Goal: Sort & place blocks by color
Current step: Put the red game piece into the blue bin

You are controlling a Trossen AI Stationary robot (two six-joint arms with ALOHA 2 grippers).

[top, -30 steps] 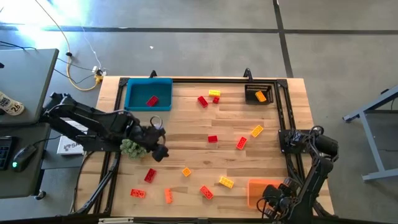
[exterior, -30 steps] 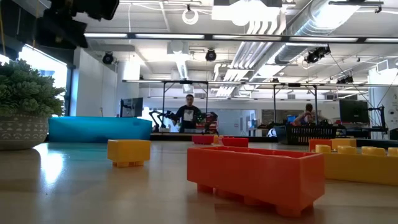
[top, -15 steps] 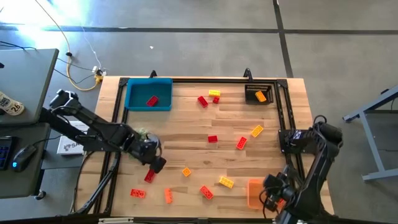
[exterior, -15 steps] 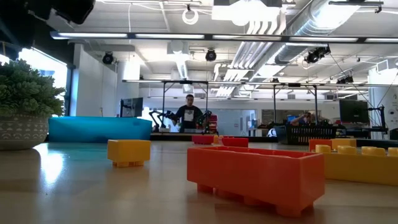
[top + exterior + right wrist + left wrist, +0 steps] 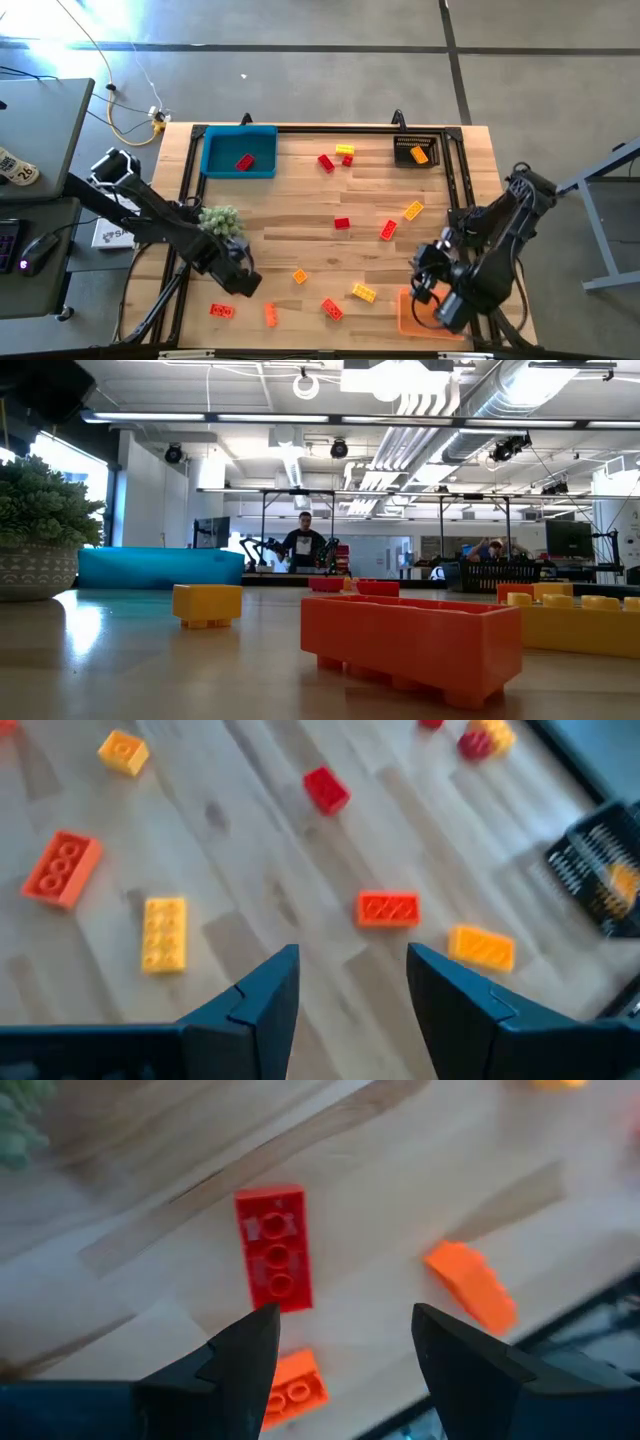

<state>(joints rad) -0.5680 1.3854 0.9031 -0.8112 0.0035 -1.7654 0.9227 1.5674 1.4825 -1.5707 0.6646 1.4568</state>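
Left gripper (image 5: pixel 340 1345) spread, empty, held above red block (image 5: pixel 273 1250) on desk (image 5: pixel 300 215). Right gripper (image 5: pixel 350 985) parted, empty, over orange bin (image 5: pixel 408 312).

Blocks (image 5: pixel 341 223) red, orange, yellow — bin (image 5: pixel 238 153) blue.

A green fuzzy plant (image 5: pixel 220 219) sits on the wooden counter (image 5: pixel 300 230), a computer mouse (image 5: pixel 41 250) on the side desk, and a person (image 5: pixel 303 544) stands far behind.
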